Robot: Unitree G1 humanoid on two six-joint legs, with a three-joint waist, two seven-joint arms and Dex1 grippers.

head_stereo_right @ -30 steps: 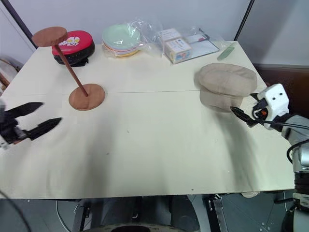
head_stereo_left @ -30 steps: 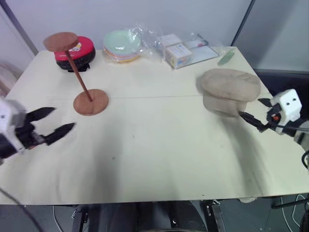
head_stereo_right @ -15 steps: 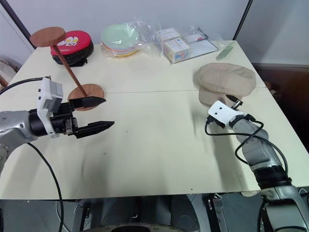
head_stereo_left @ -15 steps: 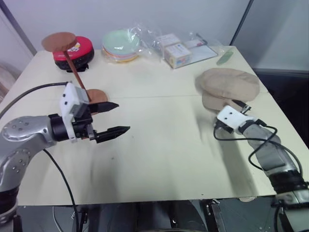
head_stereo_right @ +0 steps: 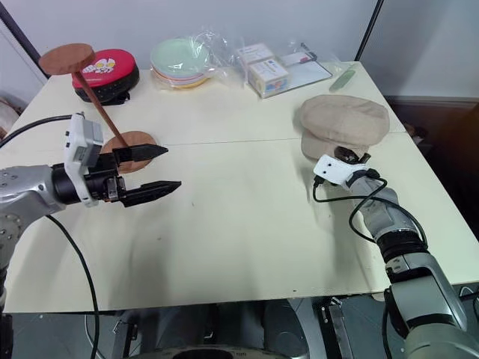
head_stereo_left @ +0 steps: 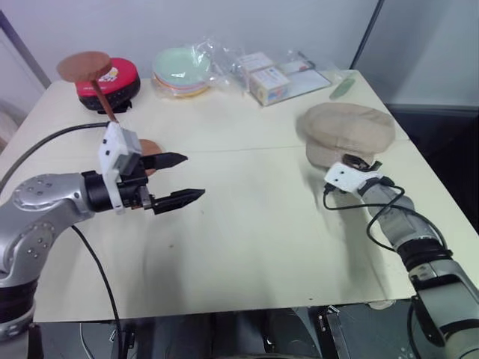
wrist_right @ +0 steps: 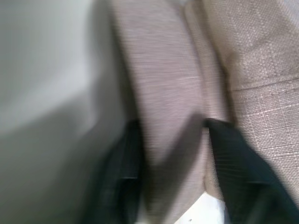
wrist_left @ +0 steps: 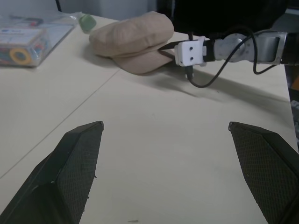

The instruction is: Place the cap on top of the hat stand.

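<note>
The beige cap [head_stereo_left: 348, 126] lies on the right side of the table, brim toward me. My right gripper [head_stereo_right: 346, 155] is at that brim; in the right wrist view the brim [wrist_right: 168, 116] sits between its two black fingers [wrist_right: 236, 172], which are still closing. The reddish-brown hat stand [head_stereo_left: 84, 66] rises at the far left, its thin rod slanting down to a round base [head_stereo_right: 133, 138] partly hidden behind my left gripper. The left gripper [head_stereo_left: 193, 176] hangs open over the table just right of that base, nothing between its fingers, pointing toward the cap [wrist_left: 131, 35].
Along the far edge stand a red-and-black round appliance [head_stereo_left: 112, 81], a stack of pale plates [head_stereo_left: 179, 69], boxes in clear plastic [head_stereo_left: 273, 76] and a small green object [head_stereo_left: 340, 90]. The cream table [head_stereo_left: 247, 239] is bare between the two arms.
The right gripper rolled, moved forward to the cap's brim and began closing on it. The left arm swung in from the left edge to beside the stand's base, then held still.
</note>
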